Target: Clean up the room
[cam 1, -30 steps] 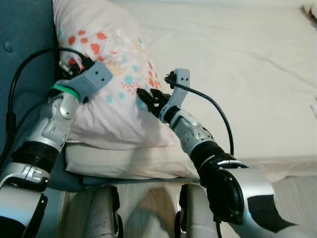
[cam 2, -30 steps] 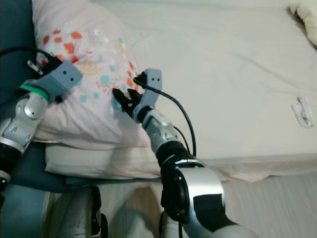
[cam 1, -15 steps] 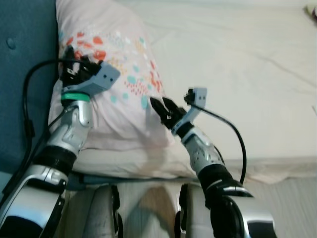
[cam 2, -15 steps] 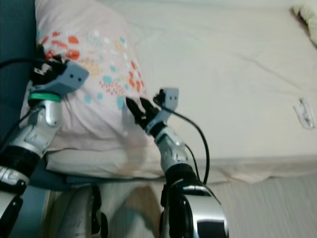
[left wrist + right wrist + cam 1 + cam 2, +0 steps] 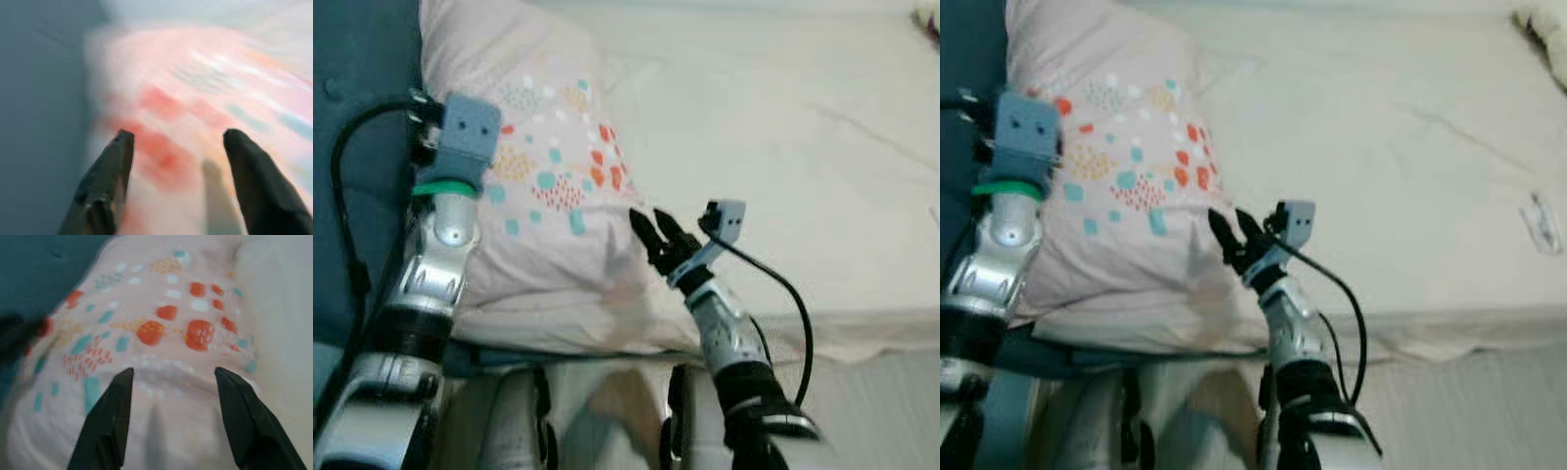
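Observation:
A pale pink pillow (image 5: 548, 166) printed with red, orange and teal shapes lies at the head of the bed, against the teal headboard (image 5: 352, 59). My left gripper (image 5: 176, 147) is at the pillow's left edge beside the headboard. It is open, with the pillow's red print blurred between its fingers. My right gripper (image 5: 649, 220) hovers at the pillow's near right corner, close to the bed's front edge. It is open and points at the print, holding nothing.
The cream sheet of the bed (image 5: 783, 147) stretches to the right. A small white object (image 5: 1538, 217) lies on it near the right side, and cream fabric (image 5: 1542, 24) shows at the far right corner. Pale floor (image 5: 1489, 392) is below the bed edge.
My right gripper has drawn back from the pillow's print toward the bed's front edge. My left arm has swung upright along the pillow's left side. More of the pillow's print shows.

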`<state>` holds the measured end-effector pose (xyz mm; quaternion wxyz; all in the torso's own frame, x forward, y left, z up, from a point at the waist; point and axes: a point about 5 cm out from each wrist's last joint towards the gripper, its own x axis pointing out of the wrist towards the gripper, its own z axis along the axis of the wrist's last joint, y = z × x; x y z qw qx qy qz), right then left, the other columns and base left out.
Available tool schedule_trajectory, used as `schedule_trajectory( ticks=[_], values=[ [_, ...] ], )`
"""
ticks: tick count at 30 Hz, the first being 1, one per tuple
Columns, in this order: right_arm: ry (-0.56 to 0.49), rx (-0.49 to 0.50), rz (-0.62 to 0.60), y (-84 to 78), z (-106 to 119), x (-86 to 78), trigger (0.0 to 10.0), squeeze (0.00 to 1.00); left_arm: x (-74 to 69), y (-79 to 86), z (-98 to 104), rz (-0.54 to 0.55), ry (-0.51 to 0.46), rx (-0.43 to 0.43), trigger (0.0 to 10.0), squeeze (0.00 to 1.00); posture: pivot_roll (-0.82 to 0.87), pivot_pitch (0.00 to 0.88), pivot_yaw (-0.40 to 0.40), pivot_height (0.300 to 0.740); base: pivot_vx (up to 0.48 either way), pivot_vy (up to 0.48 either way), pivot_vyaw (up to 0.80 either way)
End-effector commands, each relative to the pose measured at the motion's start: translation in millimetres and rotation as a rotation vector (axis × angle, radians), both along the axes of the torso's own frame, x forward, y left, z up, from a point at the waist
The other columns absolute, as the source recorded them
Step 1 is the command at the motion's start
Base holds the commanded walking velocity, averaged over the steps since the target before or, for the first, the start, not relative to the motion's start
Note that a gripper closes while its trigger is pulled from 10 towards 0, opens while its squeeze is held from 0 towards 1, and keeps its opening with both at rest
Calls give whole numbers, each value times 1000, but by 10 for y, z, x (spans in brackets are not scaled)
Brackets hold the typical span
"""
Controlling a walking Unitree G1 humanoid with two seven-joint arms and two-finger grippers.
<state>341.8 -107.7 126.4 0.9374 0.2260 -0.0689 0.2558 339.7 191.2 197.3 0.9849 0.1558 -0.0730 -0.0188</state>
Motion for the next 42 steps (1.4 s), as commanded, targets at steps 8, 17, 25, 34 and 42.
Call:
schedule_trajectory(
  ticks=[8,17,25,34,42],
  values=[
    [33,7,-51,-153,-71,-117,10000,0,-139,457,-23,61,130,-139,10000,1000,50,158,56,595,0,0,0],
    [63,7,-53,-112,-69,-190,10000,0,-275,736,-386,173,291,-452,10000,1000,55,159,54,595,0,0,0],
    [73,7,-49,-103,-70,-195,10000,0,-163,600,-797,195,433,-656,10000,125,45,160,52,595,0,0,0],
    [81,6,-50,-100,-61,-220,10000,0,6,320,-916,146,461,-803,0,0,28,163,48,595,0,0,0],
    [88,8,-51,-85,-52,-225,10000,0,76,276,-772,138,453,-703,0,0,35,167,52,595,0,0,0]
  ],
)
